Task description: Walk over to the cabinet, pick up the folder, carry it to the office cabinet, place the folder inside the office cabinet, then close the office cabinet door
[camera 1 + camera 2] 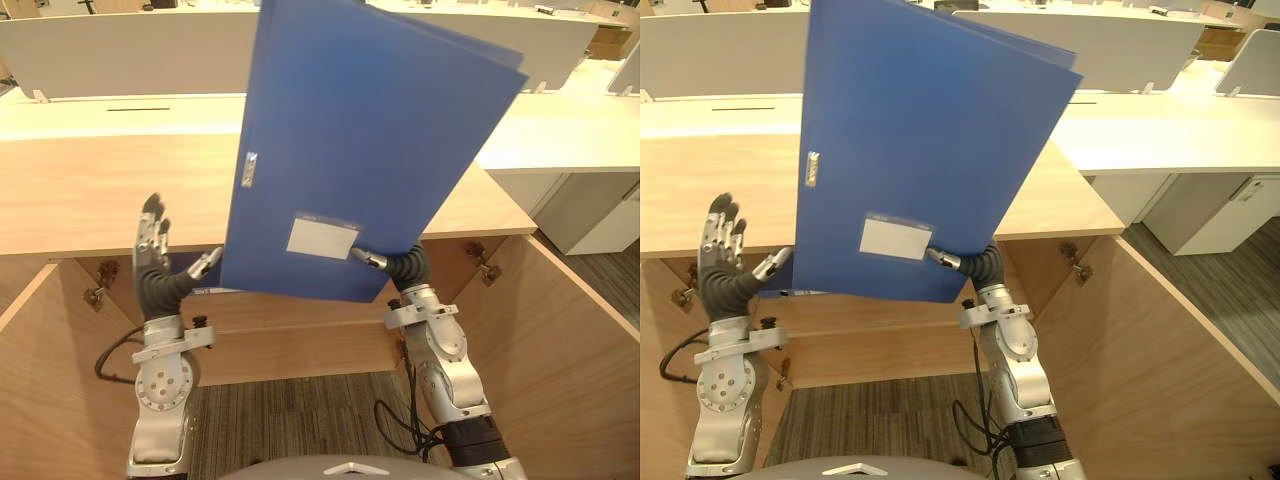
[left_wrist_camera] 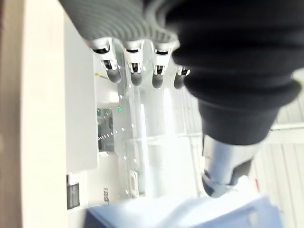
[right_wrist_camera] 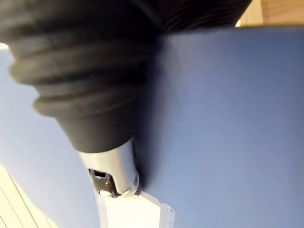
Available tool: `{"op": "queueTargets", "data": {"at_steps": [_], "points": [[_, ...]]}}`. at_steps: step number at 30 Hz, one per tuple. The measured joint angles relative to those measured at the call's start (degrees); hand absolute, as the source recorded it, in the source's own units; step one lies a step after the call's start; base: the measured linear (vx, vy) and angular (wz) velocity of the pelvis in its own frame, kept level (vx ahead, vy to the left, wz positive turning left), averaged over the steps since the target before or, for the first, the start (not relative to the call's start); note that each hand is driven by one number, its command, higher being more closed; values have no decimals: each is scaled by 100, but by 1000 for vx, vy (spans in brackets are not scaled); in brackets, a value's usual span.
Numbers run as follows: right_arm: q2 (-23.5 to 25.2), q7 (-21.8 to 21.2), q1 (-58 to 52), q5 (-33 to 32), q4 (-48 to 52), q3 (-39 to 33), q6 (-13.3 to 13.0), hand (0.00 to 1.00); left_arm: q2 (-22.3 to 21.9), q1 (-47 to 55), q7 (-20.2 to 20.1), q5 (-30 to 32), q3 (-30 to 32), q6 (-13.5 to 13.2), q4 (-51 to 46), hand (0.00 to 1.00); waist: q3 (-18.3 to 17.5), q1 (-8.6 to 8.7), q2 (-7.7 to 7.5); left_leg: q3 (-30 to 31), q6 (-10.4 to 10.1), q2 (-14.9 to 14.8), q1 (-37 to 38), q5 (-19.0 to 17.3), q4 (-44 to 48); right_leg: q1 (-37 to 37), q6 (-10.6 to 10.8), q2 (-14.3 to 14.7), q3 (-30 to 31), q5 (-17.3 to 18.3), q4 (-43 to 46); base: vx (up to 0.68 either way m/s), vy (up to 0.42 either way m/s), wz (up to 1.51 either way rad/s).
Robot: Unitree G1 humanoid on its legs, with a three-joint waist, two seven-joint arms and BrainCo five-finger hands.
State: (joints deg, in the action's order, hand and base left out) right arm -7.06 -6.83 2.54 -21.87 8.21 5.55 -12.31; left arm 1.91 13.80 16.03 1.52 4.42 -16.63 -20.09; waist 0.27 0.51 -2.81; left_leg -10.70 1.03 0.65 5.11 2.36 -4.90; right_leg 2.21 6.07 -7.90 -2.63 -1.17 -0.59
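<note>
- Folder (image 1: 350, 130) is pinched upright by right hand (image 1: 400, 268).
- Thumb (image 3: 111, 166) is shown pressed on it in right wrist view.
- Left hand (image 1: 155, 265) is spread, fingers (image 2: 135, 66) straight in left wrist view.

The folder (image 1: 360, 130) runs off the frame's top edge and covers the middle of the surface (image 1: 100, 190) behind it. Beyond its thumb, the right hand (image 1: 368, 260) is hidden behind the folder. Print on the white label (image 1: 322, 238) is too small to tell.
</note>
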Motion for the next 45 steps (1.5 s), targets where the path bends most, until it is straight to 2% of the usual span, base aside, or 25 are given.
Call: {"op": "queueTargets", "data": {"at_steps": [4,9,11,17,19,26,30,32,37,39,40,41,43,45], "points": [[84,117,-44,111,7,-179,-2,100,-270,174,195,-27,477,108,356,0,-1,0,-2,82,-6,0,-11,-1,-2,32,0,-6,-89,36,8,-13,-13,9],[103,125,-269,206,95,-183,7,100,-478,439,220,-150,830,272,822,0,-6,-73,-10,164,-20,-10,-32,-4,-2,61,18,-3,-156,62,-2,1,-17,10],[105,122,-302,205,144,-183,19,100,-518,564,185,-161,926,341,1142,0,-6,-72,-12,183,-23,-10,-46,-7,-2,60,25,-3,-174,65,-5,2,-14,6],[82,95,-454,208,260,-55,57,100,-511,660,-203,-201,1142,764,2833,0,-26,-81,-50,262,-30,-15,-105,-7,-1,49,42,-2,-269,74,-17,-1,-15,7],[43,94,-454,233,256,144,124,100,-461,647,-311,-191,1156,906,3614,0,-25,-79,-57,244,-40,-19,-109,-15,-1,34,42,1,-265,74,-19,-15,-12,-4],[-325,-21,-436,632,56,1137,135,100,127,298,-497,-112,1108,1030,6030,0,-68,-98,-133,200,-53,-53,-129,-23,1,39,16,41,-217,15,-132,-12,-11,-3],[-545,-46,-187,923,-504,1670,154,100,325,175,-532,55,1002,1091,6733,0,15,-120,-104,180,-82,-43,-173,-42,2,31,16,40,-183,-69,-224,-34,-5,-3],[-687,-58,-86,1067,-542,1870,218,100,391,104,-552,110,938,1107,6921,0,60,-159,-135,135,-87,-44,-198,-41,3,-12,4,41,-135,-87,-228,-40,1,-9],[-927,-174,539,1298,-991,2579,253,100,519,-119,-649,268,764,1159,7363,0,367,-187,-125,79,-116,-42,-354,-28,37,-250,-38,33,-59,-110,-180,-61,4,-8],[-1043,-238,1132,1421,-1221,2936,251,100,554,-386,-648,320,646,1159,7364,0,720,-219,-138,39,-100,-65,-822,-101,446,-680,-79,30,30,-142,102,-83,14,-13],[-1100,-262,1516,1556,-1395,3067,254,100,576,-663,-647,319,609,1160,7365,0,1018,-219,-147,39,-88,-127,-1226,-297,977,-905,-93,31,36,-150,270,-140,-2,0],[-1145,-259,1685,1624,-1460,3116,260,100,587,-811,-645,317,582,1161,7363,0,1161,-222,-94,57,-86,-166,-1474,-398,1265,-1040,-93,45,32,-152,356,-191,-1,5],[-1346,-233,2160,1933,-1651,3234,308,100,601,-1227,-631,311,542,1151,7346,0,1618,-239,146,128,3,-352,-2231,-660,2187,-1507,-62,154,17,-171,684,-169,6,2],[-1487,-186,2399,2156,-1659,3251,355,100,651,-1394,-605,304,542,1149,7305,0,1913,-240,219,151,18,-459,-2617,-753,2555,-1828,-73,223,17,-157,912,-133,6,-6]]}}
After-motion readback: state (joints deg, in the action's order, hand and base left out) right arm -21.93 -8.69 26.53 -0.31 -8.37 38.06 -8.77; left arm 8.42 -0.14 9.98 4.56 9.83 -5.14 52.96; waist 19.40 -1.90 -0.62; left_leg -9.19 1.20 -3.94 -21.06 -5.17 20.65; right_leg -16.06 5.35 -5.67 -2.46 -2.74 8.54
